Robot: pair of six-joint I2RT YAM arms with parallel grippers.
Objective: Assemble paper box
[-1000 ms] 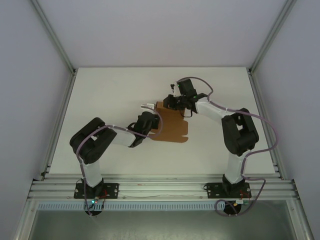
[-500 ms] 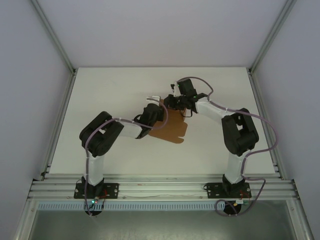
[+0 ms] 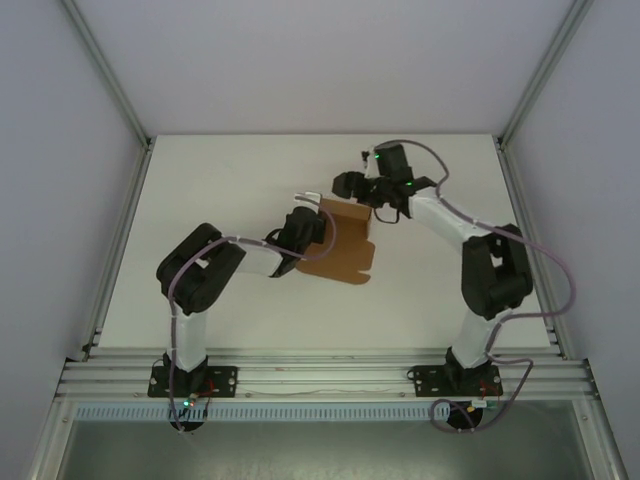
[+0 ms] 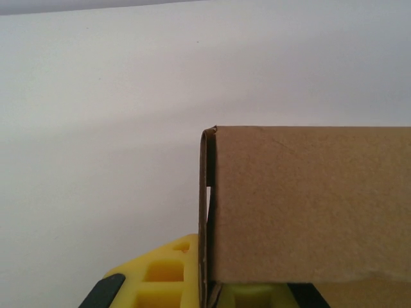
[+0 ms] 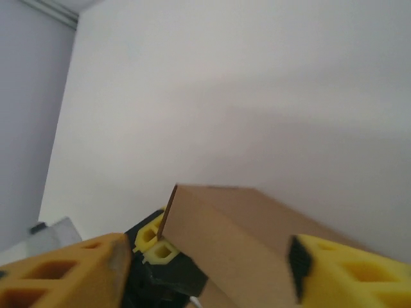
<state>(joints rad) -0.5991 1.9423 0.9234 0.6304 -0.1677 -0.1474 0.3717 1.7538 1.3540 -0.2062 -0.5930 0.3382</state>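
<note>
The left gripper (image 3: 316,214) pinches the paper box (image 3: 350,242) at its nine-o'clock wall. The right gripper (image 3: 351,185) gapes wide at twelve, so unsupported folds may spring flat.

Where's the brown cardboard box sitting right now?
In the top view, the brown cardboard box is at the middle of the white table: the left hand clamps its left edge, and the open right hand sits at its far side.

Paper box (image 4: 308,205) at the table's middle
</note>
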